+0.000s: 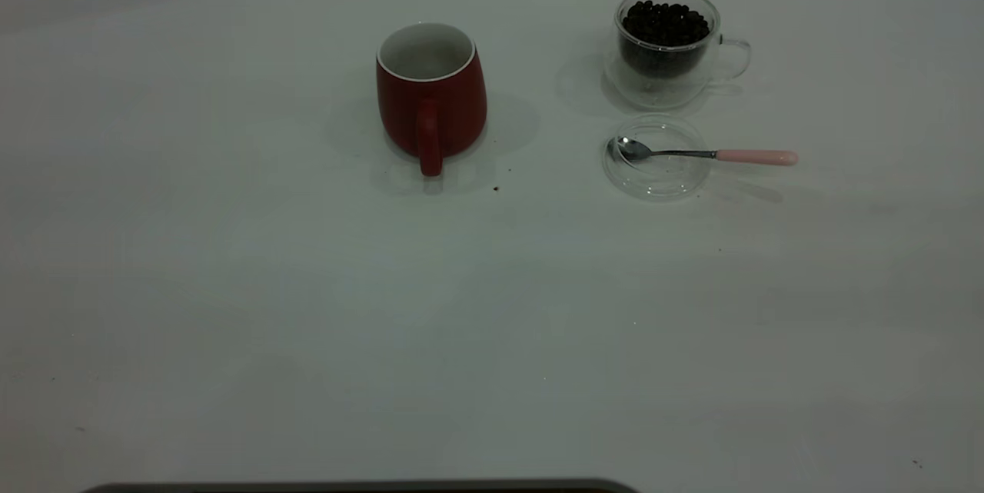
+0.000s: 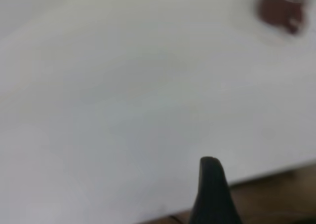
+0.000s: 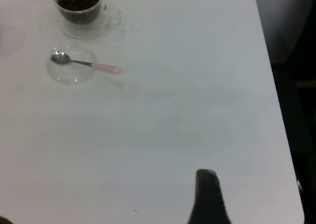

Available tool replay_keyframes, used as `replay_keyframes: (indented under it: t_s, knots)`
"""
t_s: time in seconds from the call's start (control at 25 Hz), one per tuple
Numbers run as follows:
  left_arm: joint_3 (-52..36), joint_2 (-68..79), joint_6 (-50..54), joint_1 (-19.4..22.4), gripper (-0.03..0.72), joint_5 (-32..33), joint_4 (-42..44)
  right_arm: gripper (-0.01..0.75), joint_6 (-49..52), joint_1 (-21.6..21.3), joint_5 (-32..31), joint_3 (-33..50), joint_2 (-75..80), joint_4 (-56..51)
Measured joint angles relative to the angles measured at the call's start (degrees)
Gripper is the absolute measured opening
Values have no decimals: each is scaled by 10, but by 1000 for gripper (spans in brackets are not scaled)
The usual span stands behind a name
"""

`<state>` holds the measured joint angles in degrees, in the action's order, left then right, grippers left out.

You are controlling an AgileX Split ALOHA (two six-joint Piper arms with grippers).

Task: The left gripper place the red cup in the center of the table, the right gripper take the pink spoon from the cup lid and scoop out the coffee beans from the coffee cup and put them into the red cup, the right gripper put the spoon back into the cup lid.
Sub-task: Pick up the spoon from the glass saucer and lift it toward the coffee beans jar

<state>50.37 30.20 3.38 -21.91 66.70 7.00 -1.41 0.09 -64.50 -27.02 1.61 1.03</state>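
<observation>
1. The white surface (image 1: 231, 308) fills the exterior view and carries everything named here; neither arm shows in that view.
2. The red cup (image 1: 430, 93) stands upright near the middle of the surface toward its far side, white inside, its handle turned toward the camera. It also shows in the left wrist view, blurred and far off (image 2: 279, 9).
3. The glass coffee cup (image 1: 667, 47) stands well to the right of the red cup, filled with dark coffee beans (image 1: 665, 24), its handle pointing right.
4. The clear cup lid (image 1: 657, 158) lies flat just in front of the coffee cup.
5. The pink spoon (image 1: 703, 154) rests with its metal bowl inside the lid and its pink handle reaching out over the lid's right rim.
6. Left tool (image 2: 212, 194): only one dark finger shows, above the surface near its edge; whether it is open or closed cannot be told.
7. Right tool (image 3: 208, 199): likewise one dark finger, well apart from the lid and spoon; its state cannot be told.
</observation>
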Motion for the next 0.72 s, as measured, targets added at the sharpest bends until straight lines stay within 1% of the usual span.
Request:
replay_keyframes:
  t_s: [0.12, 0.24, 0.48, 0.72]
  knots:
    - [-50, -52, -16, 0, 586, 0, -50, 573, 0, 0, 0, 0, 0, 0]
    - [-96, -104, -19, 0, 586, 0, -70, 573, 0, 0, 0, 0, 0, 0]
    - [-174, -198, -25, 0, 586, -9, -70, 573, 0, 0, 0, 0, 0, 0]
    - [-210, -237, -34, 0, 586, -11, -74, 573, 0, 0, 0, 0, 0, 0]
